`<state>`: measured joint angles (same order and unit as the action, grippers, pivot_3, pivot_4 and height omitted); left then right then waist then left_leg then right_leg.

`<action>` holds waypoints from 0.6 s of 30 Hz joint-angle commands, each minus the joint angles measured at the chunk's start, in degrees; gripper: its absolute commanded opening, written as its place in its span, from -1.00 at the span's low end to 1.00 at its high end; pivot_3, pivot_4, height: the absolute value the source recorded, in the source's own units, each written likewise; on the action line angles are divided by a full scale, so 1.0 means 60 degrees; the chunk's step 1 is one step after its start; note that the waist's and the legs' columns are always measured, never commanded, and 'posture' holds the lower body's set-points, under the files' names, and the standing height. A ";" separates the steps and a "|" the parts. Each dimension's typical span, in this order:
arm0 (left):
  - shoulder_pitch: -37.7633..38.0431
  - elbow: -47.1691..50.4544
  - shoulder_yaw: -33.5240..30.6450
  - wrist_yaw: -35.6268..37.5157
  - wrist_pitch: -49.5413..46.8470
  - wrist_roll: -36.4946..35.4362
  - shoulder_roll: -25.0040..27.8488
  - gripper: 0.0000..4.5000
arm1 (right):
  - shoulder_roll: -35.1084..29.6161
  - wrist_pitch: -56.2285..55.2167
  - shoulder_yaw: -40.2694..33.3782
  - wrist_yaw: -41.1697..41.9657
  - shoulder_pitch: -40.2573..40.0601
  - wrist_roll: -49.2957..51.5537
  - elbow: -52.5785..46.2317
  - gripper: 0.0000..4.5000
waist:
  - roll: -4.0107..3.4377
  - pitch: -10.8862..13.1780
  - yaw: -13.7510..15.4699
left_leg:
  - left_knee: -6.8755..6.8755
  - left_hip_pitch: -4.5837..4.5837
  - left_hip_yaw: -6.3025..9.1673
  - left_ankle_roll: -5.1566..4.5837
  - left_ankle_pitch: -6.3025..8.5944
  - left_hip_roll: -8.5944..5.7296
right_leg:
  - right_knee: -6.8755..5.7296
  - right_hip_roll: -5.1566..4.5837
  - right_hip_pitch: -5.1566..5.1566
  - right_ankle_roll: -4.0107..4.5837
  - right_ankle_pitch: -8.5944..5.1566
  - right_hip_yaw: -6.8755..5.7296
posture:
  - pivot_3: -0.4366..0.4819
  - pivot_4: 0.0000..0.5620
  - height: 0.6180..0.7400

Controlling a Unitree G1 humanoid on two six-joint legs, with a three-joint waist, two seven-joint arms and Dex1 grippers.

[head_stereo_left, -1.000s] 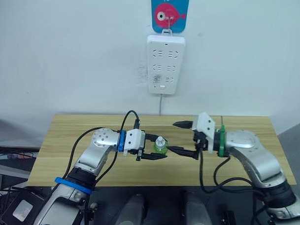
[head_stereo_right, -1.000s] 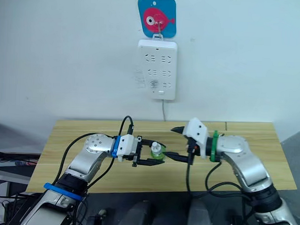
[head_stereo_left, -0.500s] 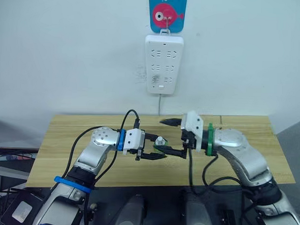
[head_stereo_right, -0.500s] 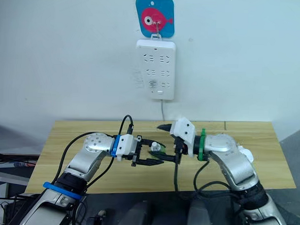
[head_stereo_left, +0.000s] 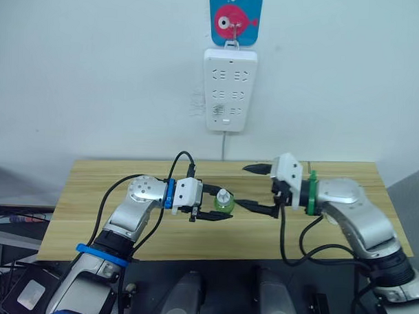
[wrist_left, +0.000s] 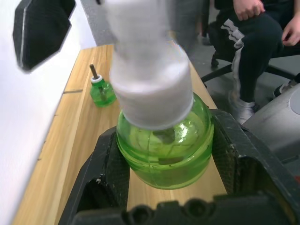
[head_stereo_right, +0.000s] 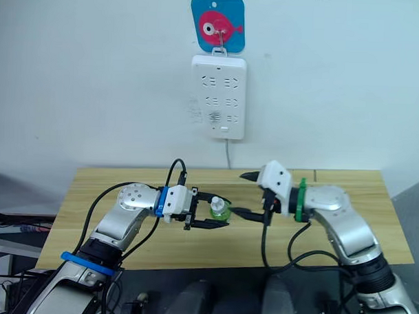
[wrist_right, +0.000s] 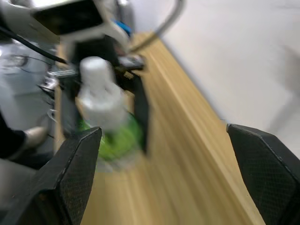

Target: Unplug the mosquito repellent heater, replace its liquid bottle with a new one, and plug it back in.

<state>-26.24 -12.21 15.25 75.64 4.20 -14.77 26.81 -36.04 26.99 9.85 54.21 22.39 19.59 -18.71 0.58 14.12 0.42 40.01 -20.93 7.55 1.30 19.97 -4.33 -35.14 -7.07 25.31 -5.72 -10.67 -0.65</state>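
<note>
A small green liquid bottle point(head_stereo_left: 224, 203) with a white cap is held well above the table, my left gripper point(head_stereo_left: 220, 205) shut on its round body; the left wrist view shows the bottle point(wrist_left: 164, 147) between the two fingers. My right gripper point(head_stereo_left: 255, 189) hovers open just right of the bottle, one finger above and one below, touching nothing. From the right wrist the capped bottle point(wrist_right: 102, 101) lies ahead of the spread fingers point(wrist_right: 70, 173). A second green bottle point(wrist_left: 101, 91) with a bare wick stands on the table farther along. The mosquito repellent heater is out of view.
A tall white power strip point(head_stereo_left: 229, 89) hangs on the wall under a blue fish hook point(head_stereo_left: 234, 18), its cable dropping behind the wooden table point(head_stereo_left: 91, 194). A seated person's legs point(wrist_left: 253, 42) are beyond the table's end.
My right gripper moved left toward the bottle half a second ago, then drew back to the right, still open. The left gripper kept holding the bottle in place.
</note>
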 commanded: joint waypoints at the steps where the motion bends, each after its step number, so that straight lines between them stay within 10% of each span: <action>1: -0.0052 0.0105 -0.0152 0.0042 0.0168 -0.0081 -0.0021 0.00 | -0.0190 0.0176 -0.0320 0.0270 -0.0105 0.0456 -0.0455 0.97 | 0.0000 0.0000 -0.0014 | -0.0001 0.0000 -0.0001 0.0000 0.0000 0.0000 | 0.0000 0.0000 0.0001 0.0000 0.0000 0.0000 | 0.12 -0.21 1.00; 18: -0.0070 0.0017 -0.0093 0.0067 0.0271 -0.0051 -0.0050 0.00 | 0.1347 0.1723 0.0592 -0.0790 0.0254 0.1616 -0.1256 0.43 | 0.0001 -0.0001 -0.0012 | 0.0001 0.0000 0.0005 0.0000 0.0000 -0.0003 | -0.0001 -0.0003 0.0000 0.0000 0.0000 -0.0001 | 0.12 -0.18 1.00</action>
<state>-26.92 -13.62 15.25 75.75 5.01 -14.75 26.73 -28.34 39.03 12.92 49.81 23.40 30.01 -25.02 0.59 14.11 0.35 40.02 -20.93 7.58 1.30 19.97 -4.34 -35.14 -7.09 25.31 -5.72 -10.67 -0.65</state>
